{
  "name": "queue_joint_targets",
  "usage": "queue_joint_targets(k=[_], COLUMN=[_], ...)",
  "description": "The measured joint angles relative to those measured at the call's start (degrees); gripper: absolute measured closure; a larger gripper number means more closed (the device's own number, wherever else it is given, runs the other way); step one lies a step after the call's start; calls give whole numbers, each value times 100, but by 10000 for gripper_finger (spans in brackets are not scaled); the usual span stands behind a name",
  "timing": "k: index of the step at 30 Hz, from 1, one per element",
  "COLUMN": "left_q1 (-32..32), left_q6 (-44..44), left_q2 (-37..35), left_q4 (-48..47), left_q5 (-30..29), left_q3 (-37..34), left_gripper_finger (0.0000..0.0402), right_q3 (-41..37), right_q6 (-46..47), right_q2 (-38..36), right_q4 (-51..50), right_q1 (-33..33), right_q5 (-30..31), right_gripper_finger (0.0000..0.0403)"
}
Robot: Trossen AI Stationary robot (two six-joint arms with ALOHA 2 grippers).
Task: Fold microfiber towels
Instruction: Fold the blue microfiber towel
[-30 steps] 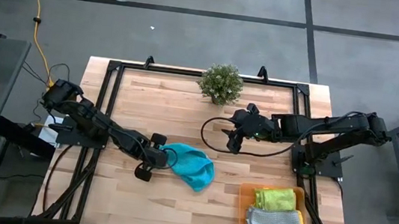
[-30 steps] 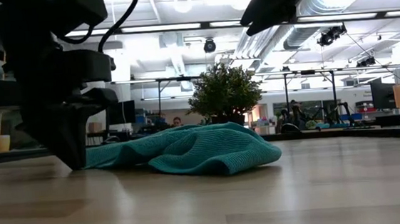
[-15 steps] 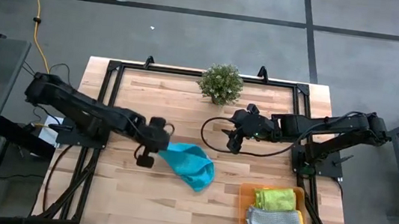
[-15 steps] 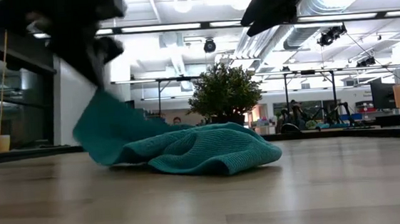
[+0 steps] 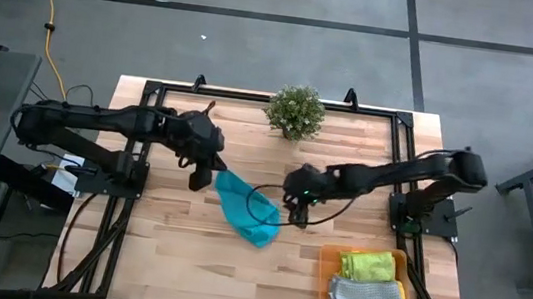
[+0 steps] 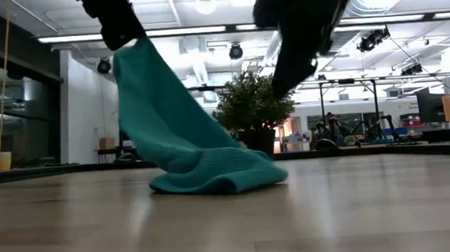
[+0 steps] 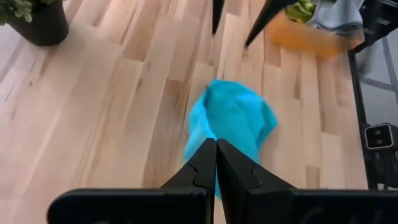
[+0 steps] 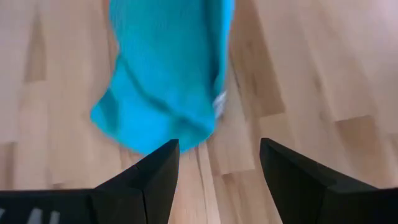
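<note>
Ribbed matt teal towel (image 6: 195, 156), pale wooden table (image 6: 360, 212)

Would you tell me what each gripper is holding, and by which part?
The left gripper is shut on the teal towel, pinching an upper edge; the rest trails onto the table. The right gripper holds nothing.

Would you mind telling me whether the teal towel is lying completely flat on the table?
No, the left claw holds one end of the teal towel up while its other end rests bunched on the table.

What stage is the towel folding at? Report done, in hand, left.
Done: a lime green towel and a light grey towel lie in the orange tray.
In hand: the left gripper is shut on the teal towel, lifting one edge; the right gripper is open beside it.
Left: the teal towel is unfolded.
</note>
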Motion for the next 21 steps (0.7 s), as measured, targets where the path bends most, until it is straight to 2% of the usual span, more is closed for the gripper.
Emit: queue_joint_targets(k=[6,13,21], left_q1=[79,61,61], left_q6=[0,-67,-274], left_q2=[-56,-21,-70], left_q4=[-68,-49,23], left_q5=[23,23,113], left_q3=[0,0,0], left_gripper_finger=[402,401,401], right_q3=[-4,-4,-4], right_q6=[-73,-43,183], right_q2=[786,1331,1740], right_q4=[1077,2364,2750], right_q1=[17,-241,-506], right_q5=[7,374,119], right_gripper_finger=[187,187,187])
